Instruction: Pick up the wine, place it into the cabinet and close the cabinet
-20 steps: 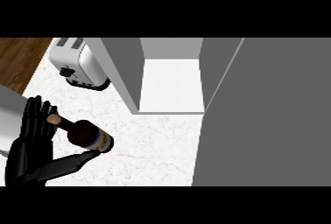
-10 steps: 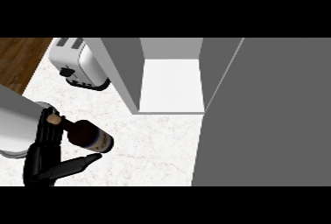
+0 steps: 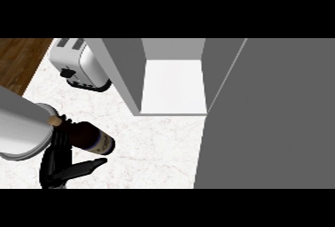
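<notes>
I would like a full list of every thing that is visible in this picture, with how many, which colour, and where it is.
wine bottle: one, dark with a cork stopper, on the counter at lower left, against the left hand.
toaster: one, white and silver, upper left on the counter.
cabinet: one, grey walls with white floor, open, top centre.
cabinet door: one, grey, right side.
counter: one, white marble.
floor: brown wood, far upper left.
cylinder with a round base: one, grey, left edge.
left hand: one, black, fingers at the bottle.
</notes>
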You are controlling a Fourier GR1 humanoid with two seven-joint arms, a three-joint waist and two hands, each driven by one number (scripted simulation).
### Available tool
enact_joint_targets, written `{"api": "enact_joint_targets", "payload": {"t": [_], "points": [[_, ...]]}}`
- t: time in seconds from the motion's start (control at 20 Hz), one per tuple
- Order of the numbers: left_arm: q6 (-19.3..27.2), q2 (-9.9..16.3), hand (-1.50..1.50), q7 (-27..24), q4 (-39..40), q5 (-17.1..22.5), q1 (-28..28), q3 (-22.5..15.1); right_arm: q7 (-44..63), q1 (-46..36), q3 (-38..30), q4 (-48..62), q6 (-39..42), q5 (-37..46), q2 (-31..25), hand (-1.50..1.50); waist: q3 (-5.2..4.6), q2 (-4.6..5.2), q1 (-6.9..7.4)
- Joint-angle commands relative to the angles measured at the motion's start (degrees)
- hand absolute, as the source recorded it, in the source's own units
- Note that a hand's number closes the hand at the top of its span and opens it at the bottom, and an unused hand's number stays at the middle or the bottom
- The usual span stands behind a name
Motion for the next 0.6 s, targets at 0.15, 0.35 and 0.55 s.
{"api": "enact_joint_targets", "payload": {"t": [0.15, 0.35, 0.55], "points": [[-3.61, -0.80, -1.50, -6.27, 11.32, 0.49, -3.57, 1.52, 2.85, 3.72, 3.03, -7.60, -1.04, -0.38, 1.48, -1.50, 0.01, -0.04, -0.11], [-6.62, -1.52, -1.50, -10.54, 19.02, 2.59, -6.50, 3.61, 3.94, 0.80, -2.89, -6.20, 0.14, -5.20, -0.89, -1.50, 0.01, -0.01, -0.08], [-10.88, -0.45, -1.50, -14.28, 25.76, 3.35, -9.45, 4.75, 3.67, 2.65, -1.52, -7.55, 0.61, -5.50, -0.32, -1.50, 0.00, 0.00, -0.19]]}}
